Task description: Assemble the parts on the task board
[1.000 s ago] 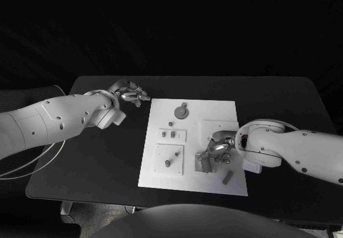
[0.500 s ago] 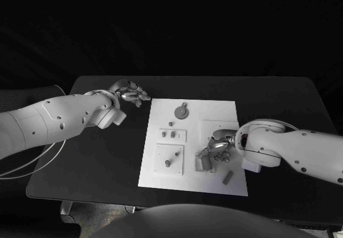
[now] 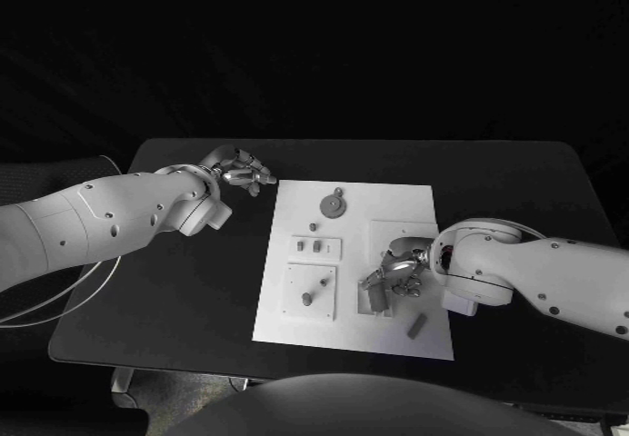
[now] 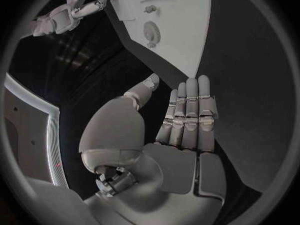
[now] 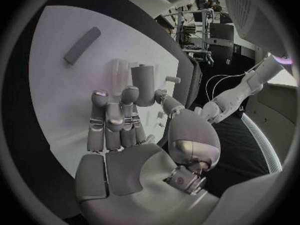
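Your task board [image 3: 394, 204] lies in the middle of the black table [image 3: 524, 182], long side running away from the robot.

Left hand [image 3: 237, 171]: off the board, hovering over bare table just beside the board's far left corner. In the left wrist view its fingers [image 4: 190, 110] lie straight and side by side with the thumb apart; it has hold of nothing.

Right hand [image 3: 398, 272]: over the board's near right part. In the right wrist view its fingers [image 5: 115, 117] are half curled above the white plate, holding an upright grey block [image 5: 142, 85] between thumb and index finger over a pale raised fixture [image 5: 119, 72]. Nothing sits in the palm.

Parts you can see on the board:
- round gear-like piece [image 3: 335, 206] near the far edge, clear of both hands;
- a small peg [image 3: 314, 227] just in front of it;
- two small pieces in the square recess plate [image 3: 314, 245];
- two pieces in the lower recess plate [image 3: 308, 297];
- a loose grey bar [image 3: 418, 326] lying flat near the board's near right corner, tilted, just beside the right hand and apart from it.

The right forearm [image 3: 551, 277] covers the board's right edge, and the hand only partly hides the fixture from the head camera.
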Robot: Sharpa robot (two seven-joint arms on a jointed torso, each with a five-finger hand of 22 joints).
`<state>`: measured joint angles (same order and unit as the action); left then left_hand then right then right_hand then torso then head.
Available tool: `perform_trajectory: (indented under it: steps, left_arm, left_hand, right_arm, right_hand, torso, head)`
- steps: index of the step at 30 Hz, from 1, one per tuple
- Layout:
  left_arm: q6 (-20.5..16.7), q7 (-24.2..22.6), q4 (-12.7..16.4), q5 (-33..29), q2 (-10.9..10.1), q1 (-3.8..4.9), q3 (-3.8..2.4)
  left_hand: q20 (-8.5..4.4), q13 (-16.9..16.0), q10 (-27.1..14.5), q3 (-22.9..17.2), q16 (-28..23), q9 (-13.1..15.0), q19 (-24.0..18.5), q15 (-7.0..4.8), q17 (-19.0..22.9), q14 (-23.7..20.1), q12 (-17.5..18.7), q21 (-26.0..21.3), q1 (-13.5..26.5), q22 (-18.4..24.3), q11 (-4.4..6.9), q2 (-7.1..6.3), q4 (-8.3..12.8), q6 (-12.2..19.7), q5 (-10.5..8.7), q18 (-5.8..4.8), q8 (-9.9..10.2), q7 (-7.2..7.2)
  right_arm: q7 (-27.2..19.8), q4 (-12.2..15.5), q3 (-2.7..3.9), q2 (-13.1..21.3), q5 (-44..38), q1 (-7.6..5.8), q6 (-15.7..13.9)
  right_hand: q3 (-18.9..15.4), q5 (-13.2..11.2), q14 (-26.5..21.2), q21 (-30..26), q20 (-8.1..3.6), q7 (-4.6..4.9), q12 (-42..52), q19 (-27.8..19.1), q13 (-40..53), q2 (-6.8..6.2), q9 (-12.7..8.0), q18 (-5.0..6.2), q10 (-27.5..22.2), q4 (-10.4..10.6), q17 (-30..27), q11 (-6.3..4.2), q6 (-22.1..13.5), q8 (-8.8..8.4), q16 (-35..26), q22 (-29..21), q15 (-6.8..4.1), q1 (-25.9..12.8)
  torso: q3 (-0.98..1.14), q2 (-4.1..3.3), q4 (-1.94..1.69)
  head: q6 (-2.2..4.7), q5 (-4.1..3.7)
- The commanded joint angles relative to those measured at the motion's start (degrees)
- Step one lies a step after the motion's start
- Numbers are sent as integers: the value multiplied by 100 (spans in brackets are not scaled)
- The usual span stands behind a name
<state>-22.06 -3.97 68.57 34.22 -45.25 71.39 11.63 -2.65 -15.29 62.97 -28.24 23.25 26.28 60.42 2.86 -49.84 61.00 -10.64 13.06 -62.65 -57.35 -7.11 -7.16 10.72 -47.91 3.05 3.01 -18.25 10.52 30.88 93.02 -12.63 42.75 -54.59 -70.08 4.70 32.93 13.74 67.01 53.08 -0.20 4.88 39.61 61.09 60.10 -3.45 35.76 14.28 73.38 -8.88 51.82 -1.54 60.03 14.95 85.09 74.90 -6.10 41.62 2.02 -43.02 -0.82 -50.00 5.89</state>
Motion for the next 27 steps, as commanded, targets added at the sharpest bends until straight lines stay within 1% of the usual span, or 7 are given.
perform_trajectory:
  steps: [1,3,5,8,11,20,27]
  left_arm:
    - [67,-7,19,8,1,4,-3]
    - [68,-5,19,8,1,5,-3]
    - [68,-4,20,8,1,5,-3]
    - [68,-4,22,8,0,5,-3]
    - [67,-3,22,9,-1,5,-3]
    - [66,-1,20,12,1,5,-3]
    - [68,-1,14,14,9,5,-3]
  left_hand:
    - [-19,5,-22,7,-25,-9,40,-3,-11,37,39,-30,33,-6,-28,9,-38,34,8,116,-20,3]
    - [-19,5,-22,7,-26,-9,39,-3,-11,37,39,-30,33,-6,-28,8,-38,35,8,116,-20,3]
    - [-19,5,-22,7,-27,-10,39,-3,-12,36,39,-30,34,-6,-28,8,-39,35,8,116,-20,3]
    - [-19,5,-22,7,-28,-10,39,-3,-13,36,39,-31,33,-7,-28,8,-39,35,8,116,-21,3]
    - [-19,4,-22,7,-29,-10,39,-3,-14,36,40,-31,33,-7,-28,8,-39,35,8,116,-21,3]
    - [-20,4,-23,7,-32,-11,38,-3,-17,37,41,-33,31,-9,-29,6,-40,36,8,116,-22,3]
    - [-20,4,-23,6,-35,-12,38,-3,-20,37,42,-34,29,-11,-29,6,-40,36,8,117,-22,3]
  right_arm:
    - [-16,7,-10,-26,34,13,169]
    - [-10,5,-14,-29,36,14,163]
    - [9,6,-19,-32,36,14,136]
    - [7,5,-21,-37,35,15,121]
    - [-1,11,-23,-45,34,15,161]
    - [-14,21,-29,-41,1,15,203]
    - [-44,33,-32,-52,-10,16,253]
  right_hand:
    - [0,-97,-93,-16,-26,1,15,-31,-8,-66,-1,72,-51,50,10,4,-42,-22,-33,42,-79,-6]
    - [2,-141,-98,-16,-25,2,17,-36,-10,-78,1,72,-57,62,12,6,-47,-26,-35,44,-79,-12]
    - [3,-246,-107,-23,-22,5,18,-48,-15,-112,4,72,-71,106,15,10,-57,-34,-42,43,-77,-44]
    - [24,-635,-114,-30,-28,3,28,-55,-25,-217,14,72,-81,240,24,8,-61,-43,-48,43,-80,-111]
    - [46,-769,-115,-35,-34,2,35,-59,-31,-295,21,72,-85,329,31,6,-60,-47,-49,42,-83,-145]
    - [82,-840,-128,-36,-42,8,39,-70,-38,-430,28,72,-110,355,37,12,-79,-62,-57,48,-83,-99]
    - [96,-869,-141,-39,-41,16,42,-83,-40,-488,33,72,-132,325,41,20,-98,-73,-63,51,-79,-32]
  torso:
    - [0,0,2]
    - [0,0,2]
    - [0,0,1]
    - [2,0,-1]
    - [3,0,0]
    - [5,1,3]
    - [8,0,1]
  head:
    - [0,2]
    - [0,4]
    - [0,7]
    - [0,4]
    - [0,4]
    - [0,14]
    - [0,22]
